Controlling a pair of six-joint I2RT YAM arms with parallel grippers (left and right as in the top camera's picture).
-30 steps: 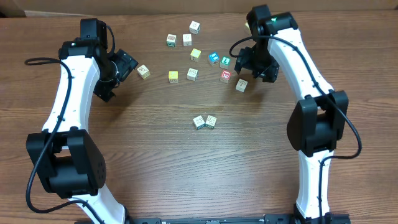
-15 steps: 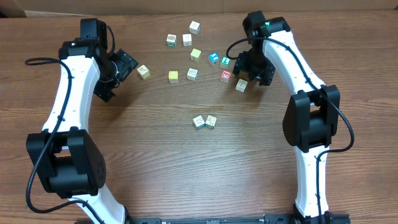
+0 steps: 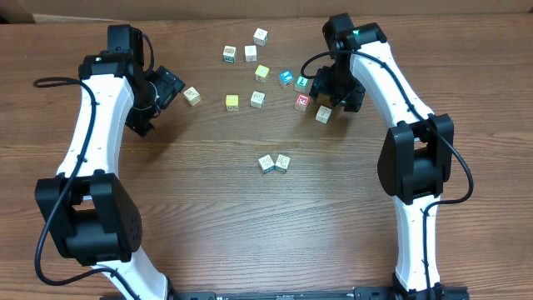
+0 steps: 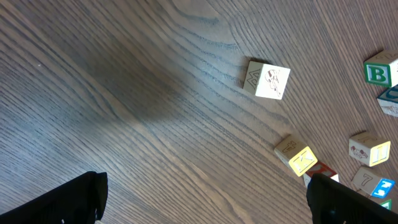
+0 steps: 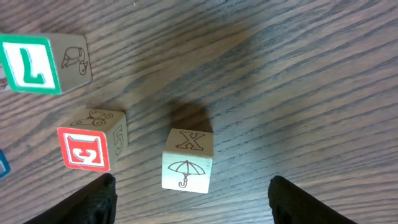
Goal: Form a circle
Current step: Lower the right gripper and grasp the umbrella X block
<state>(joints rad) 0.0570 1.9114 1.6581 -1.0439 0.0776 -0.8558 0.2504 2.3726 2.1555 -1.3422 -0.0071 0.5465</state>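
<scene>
While my left claw [image 4: 205, 190] hangs wide open and idle, well away from the red-faced cream wooden cube [image 5: 84, 149], my right claw [image 5: 191, 186] stands open, gripping nothing. It straddles the cream wooden cube printed with an X and an umbrella [image 5: 188, 160], just beside that red one. The circle [image 3: 301, 102] is only a loose clump around the red cube. The risk: one finger [image 5: 99, 199] hovers close to the red cube, so dropping lower could clip it and scatter the clump.

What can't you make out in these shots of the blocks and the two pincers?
Overhead: prints on the paired cubes are too small to read.
Right wrist: the blue cube is cut off by the left edge.
Left wrist: the left pincer shows only dark fingertips, cropped by the bottom edge.
</scene>
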